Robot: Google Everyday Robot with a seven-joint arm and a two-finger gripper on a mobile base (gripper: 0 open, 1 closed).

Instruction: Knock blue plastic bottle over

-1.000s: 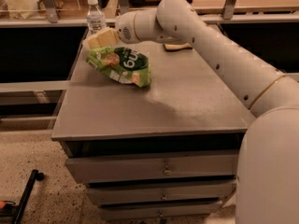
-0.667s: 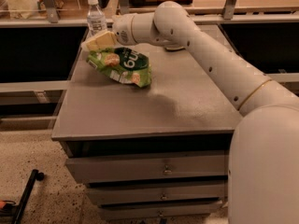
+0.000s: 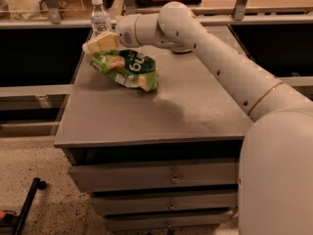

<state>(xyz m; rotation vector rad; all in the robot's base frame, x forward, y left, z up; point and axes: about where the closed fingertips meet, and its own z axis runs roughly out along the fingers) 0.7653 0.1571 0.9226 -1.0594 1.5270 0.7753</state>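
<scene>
The blue plastic bottle, clear with a white cap and pale label, stands upright at the far left corner of the grey cabinet top. My gripper reaches in from the right on the long white arm, its pale fingers low over the far left of the top, just in front of the bottle's base and above the green snack bag. Whether it touches the bottle I cannot tell.
The cabinet top's left edge runs close by the bottle and bag. Drawers face the front. A rail with metal posts runs behind the cabinet. A black rod lies on the speckled floor at lower left.
The gripper has shifted slightly left toward the bottle's base. The bottle still stands upright, and the snack bag has not moved.
</scene>
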